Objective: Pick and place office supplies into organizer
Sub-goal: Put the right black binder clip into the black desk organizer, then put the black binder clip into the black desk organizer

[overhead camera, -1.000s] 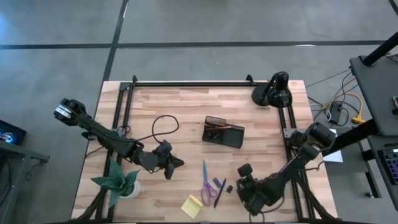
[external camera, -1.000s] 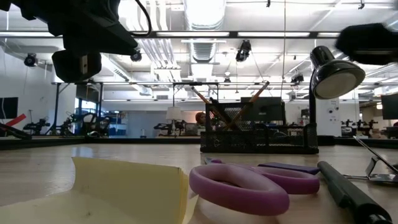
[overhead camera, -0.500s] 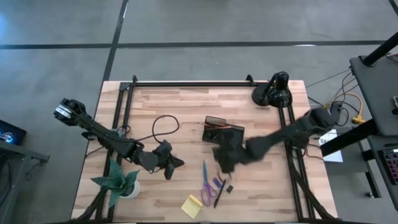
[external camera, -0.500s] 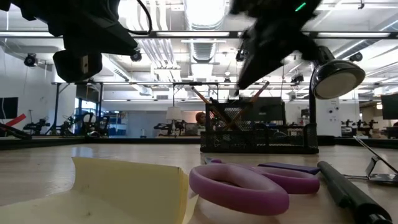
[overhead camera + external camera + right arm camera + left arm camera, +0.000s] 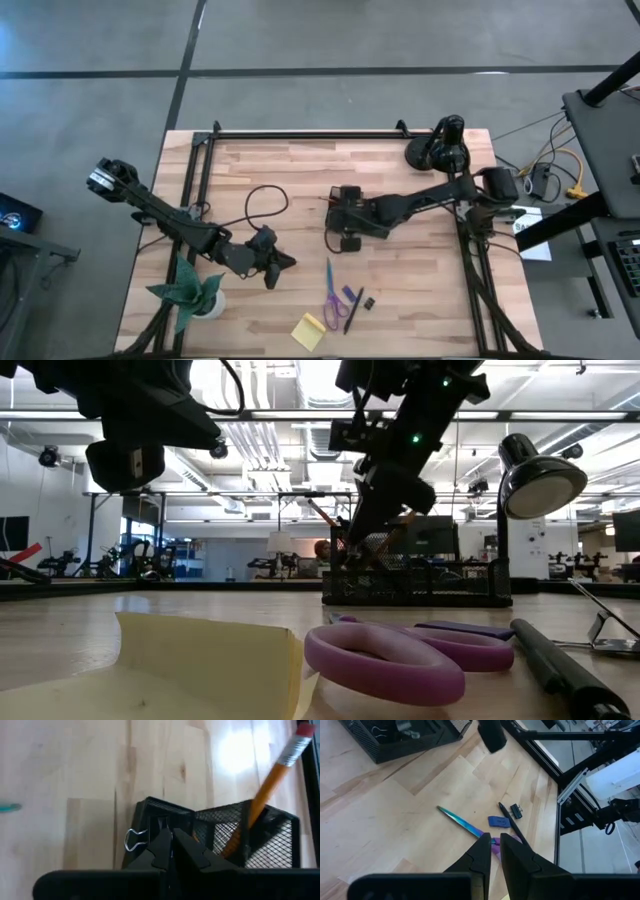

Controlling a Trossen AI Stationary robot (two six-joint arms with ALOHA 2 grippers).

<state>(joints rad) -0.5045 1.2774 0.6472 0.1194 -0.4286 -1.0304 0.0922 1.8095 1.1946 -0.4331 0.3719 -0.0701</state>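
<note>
The organizer [image 5: 430, 585], a black mesh tray, stands mid-table. An orange pencil [image 5: 265, 790] leans in one compartment. My right gripper [image 5: 340, 217] hovers shut just above it [image 5: 171, 840], with a black, silver-handled clip between its fingers. Near the table's front edge lie the purple-handled scissors [image 5: 333, 292], a black pen [image 5: 353, 311], a small purple piece [image 5: 499, 822], a tiny black clip [image 5: 368, 302] and the yellow sticky-note pad [image 5: 309, 331]. My left gripper [image 5: 284, 262] waits left of them, raised and shut, empty [image 5: 495, 851].
A black desk lamp [image 5: 440, 146] stands at the far right corner. A green paper plant [image 5: 190, 290] sits at the near left. A black cable loop [image 5: 262, 204] lies left of the organizer. Bare wood stretches along the table's far side.
My right gripper has swung from the table's near right corner toward the far left, rising a little and rolling about its axis. It now hangs over the organizer and has stayed shut. The supplies on the table have not moved.
</note>
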